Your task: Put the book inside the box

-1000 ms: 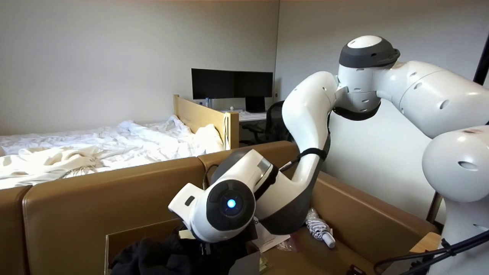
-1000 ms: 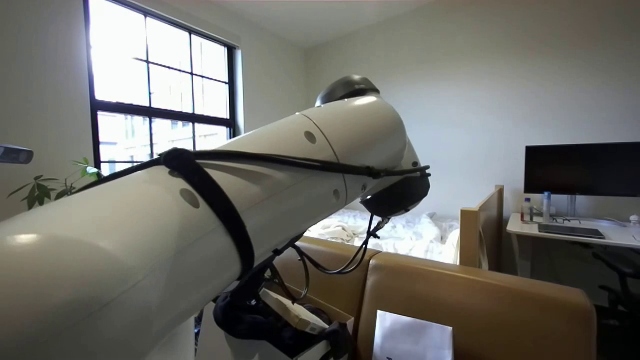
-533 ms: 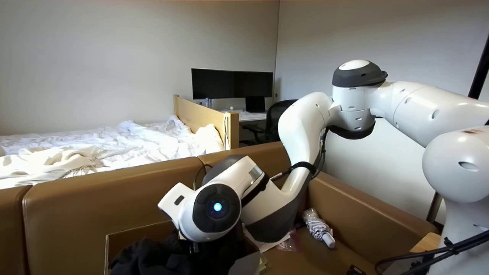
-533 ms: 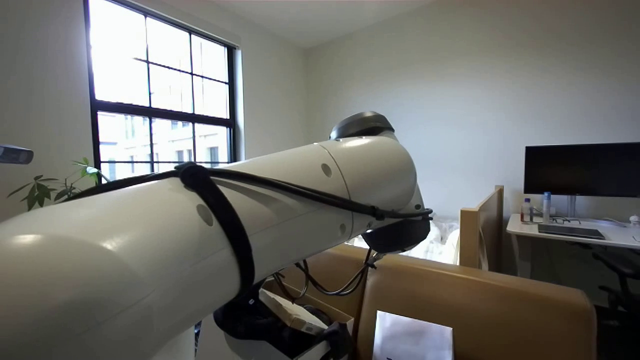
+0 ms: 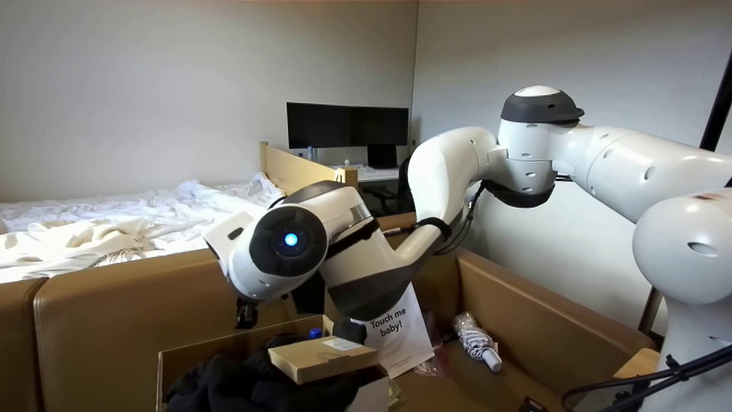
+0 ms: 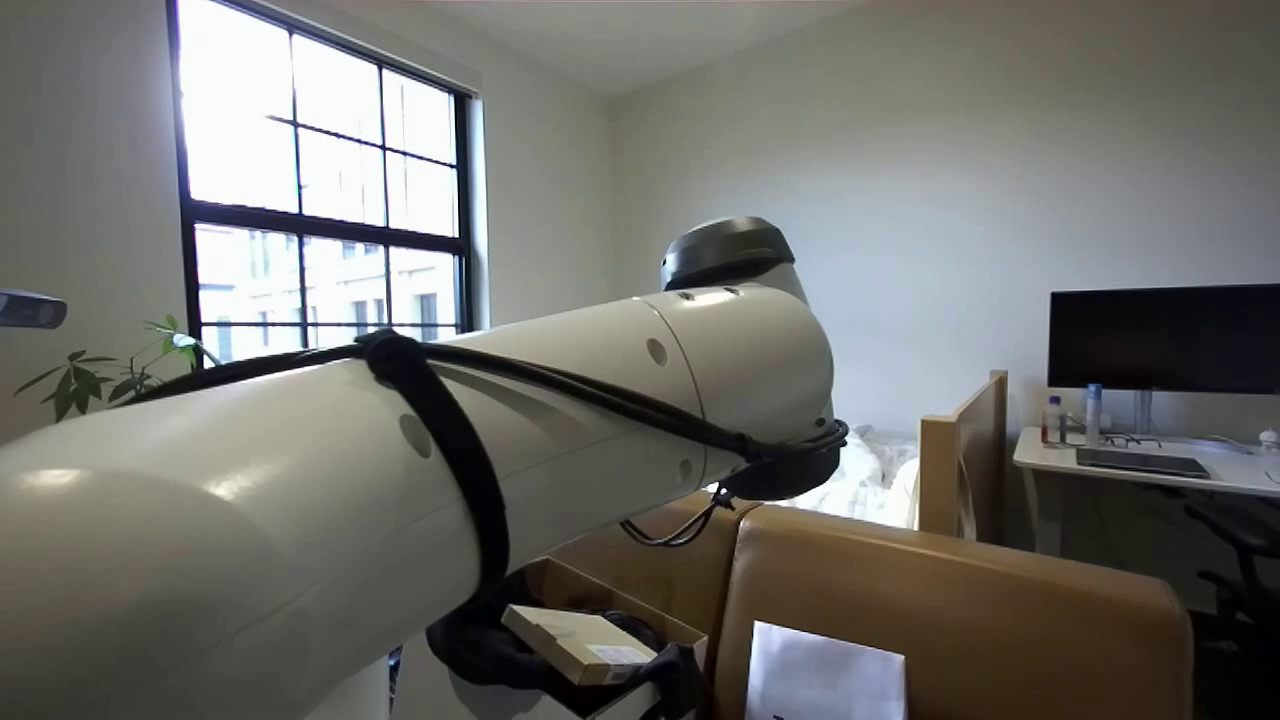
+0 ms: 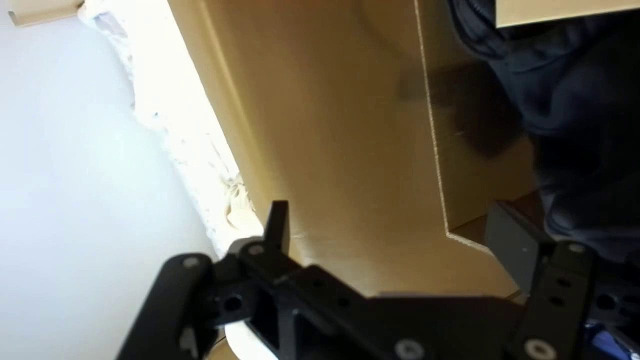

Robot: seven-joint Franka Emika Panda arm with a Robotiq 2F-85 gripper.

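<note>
In the wrist view, the gripper [image 7: 392, 215] has its two fingers spread wide, and the gap between them frames the brown sofa [image 7: 325, 125] and a rim corner of the cardboard box [image 7: 475, 185]. The book [image 7: 565, 11] shows as a tan edge at the top right, well apart from the fingers, over dark cloth [image 7: 585, 120]. In an exterior view, the arm [image 5: 449, 166] reaches leftward with its wrist above the box; the book lies slightly tilted on the dark cloth in the box's mouth, a pale label [image 5: 342, 343] on its top. A white sheet [image 5: 400, 340] reading "Touch me baby!" stands just beside the box. In an exterior view, near the window [image 6: 330, 180], the arm hides the gripper, and the book rests on the cloth within the box's walls, its labelled end lower
</note>
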